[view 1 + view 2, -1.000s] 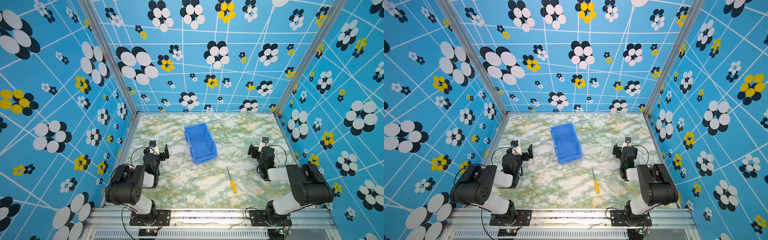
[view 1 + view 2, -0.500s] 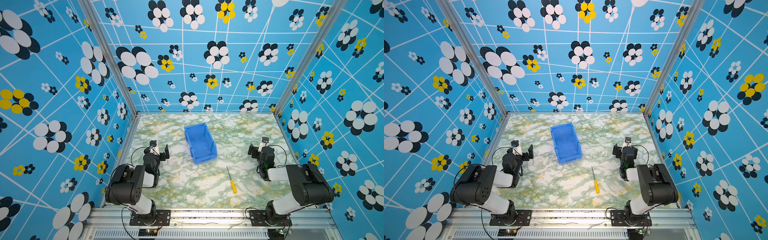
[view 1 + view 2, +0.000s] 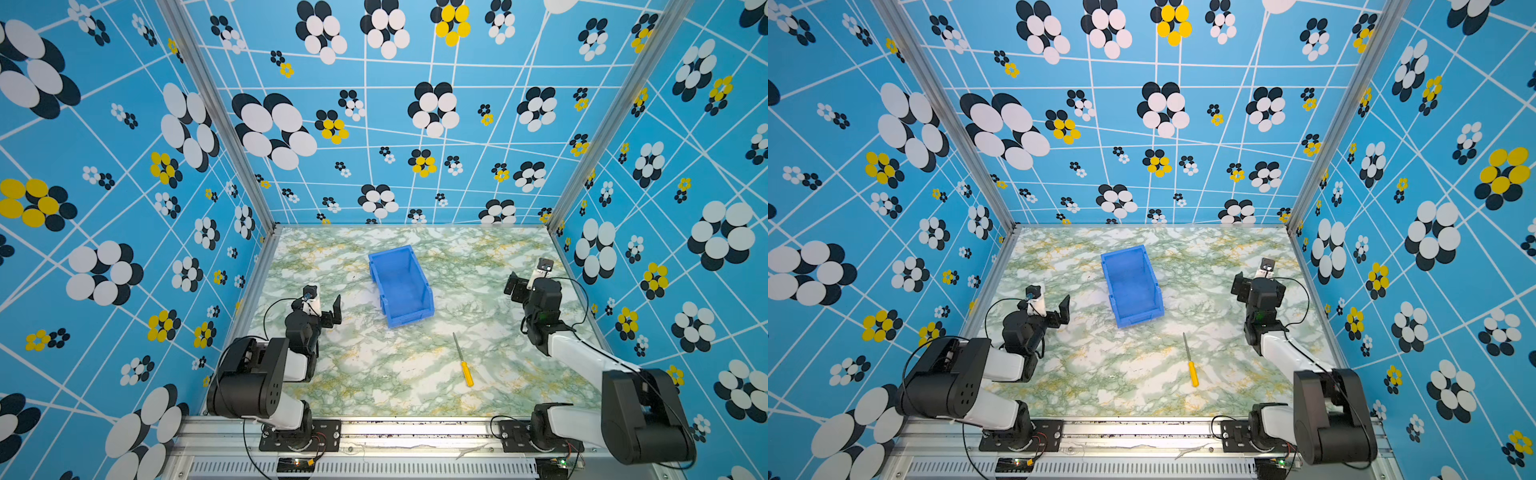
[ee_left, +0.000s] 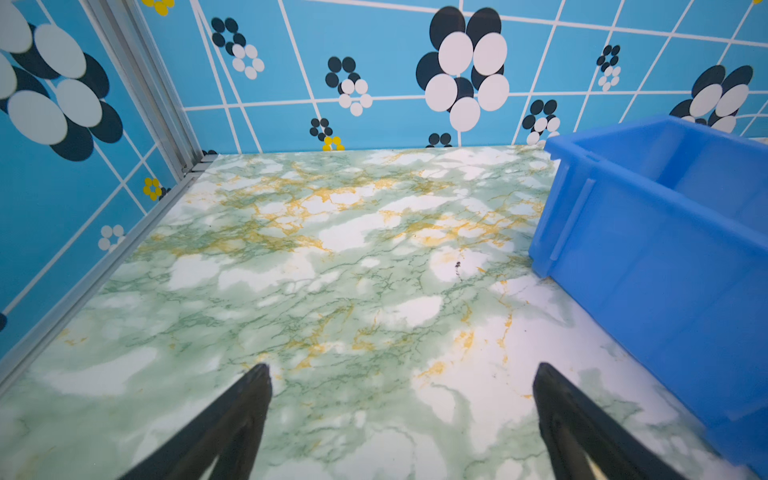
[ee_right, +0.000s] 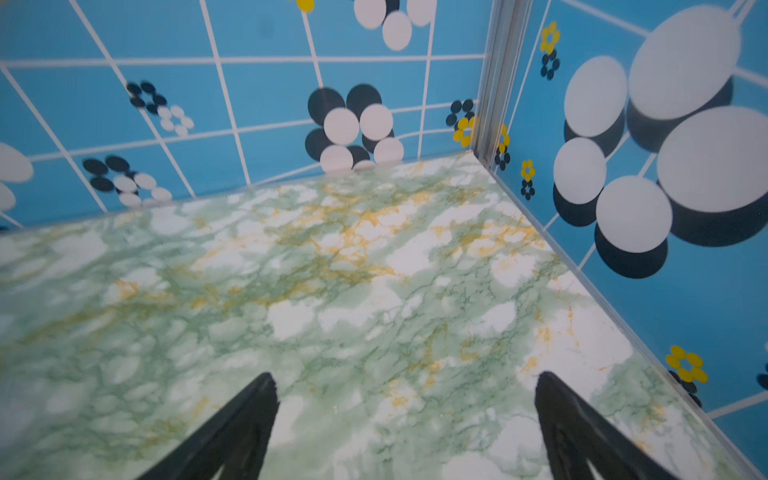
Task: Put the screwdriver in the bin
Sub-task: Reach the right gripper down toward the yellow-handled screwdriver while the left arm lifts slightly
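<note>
At inspection your pick-up had not begun: right gripper (image 5: 405, 419) and left gripper (image 4: 401, 415) both stood wide and empty, the screwdriver (image 3: 463, 360) lay well apart from either, short of the bin (image 3: 401, 284); your next move, I judged, was reaching the handle.

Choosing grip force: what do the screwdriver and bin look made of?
Screwdriver: handle looks like smooth yellow-orange plastic; the thin dark shaft is probably metal.
Bin: likely moulded plastic, uniform bright blue with a soft sheen and ribbed walls.
</note>
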Action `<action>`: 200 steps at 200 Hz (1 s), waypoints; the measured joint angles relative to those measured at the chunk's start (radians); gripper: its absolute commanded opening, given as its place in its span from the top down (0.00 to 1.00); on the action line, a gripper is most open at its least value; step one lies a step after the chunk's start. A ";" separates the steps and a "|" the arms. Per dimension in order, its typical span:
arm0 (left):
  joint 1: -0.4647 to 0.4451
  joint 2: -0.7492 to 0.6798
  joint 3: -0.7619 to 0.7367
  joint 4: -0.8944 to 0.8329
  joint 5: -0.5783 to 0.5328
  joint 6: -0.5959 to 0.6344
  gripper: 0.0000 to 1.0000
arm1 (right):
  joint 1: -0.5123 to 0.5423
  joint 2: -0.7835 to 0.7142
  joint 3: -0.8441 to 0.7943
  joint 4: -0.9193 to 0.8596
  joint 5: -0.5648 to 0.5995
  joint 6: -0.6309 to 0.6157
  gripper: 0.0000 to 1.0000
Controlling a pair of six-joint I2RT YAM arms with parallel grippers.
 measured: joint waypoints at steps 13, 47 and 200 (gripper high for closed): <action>0.000 -0.088 0.013 -0.071 -0.003 -0.002 0.01 | 0.000 -0.069 0.087 -0.149 -0.010 0.059 0.01; 0.000 -0.291 0.100 -0.325 -0.006 0.005 0.01 | 0.049 -0.232 0.152 -0.445 -0.064 0.187 0.01; 0.006 -0.437 0.615 -1.492 -0.018 0.114 0.01 | 0.785 -0.170 0.039 -1.011 -0.106 0.577 0.19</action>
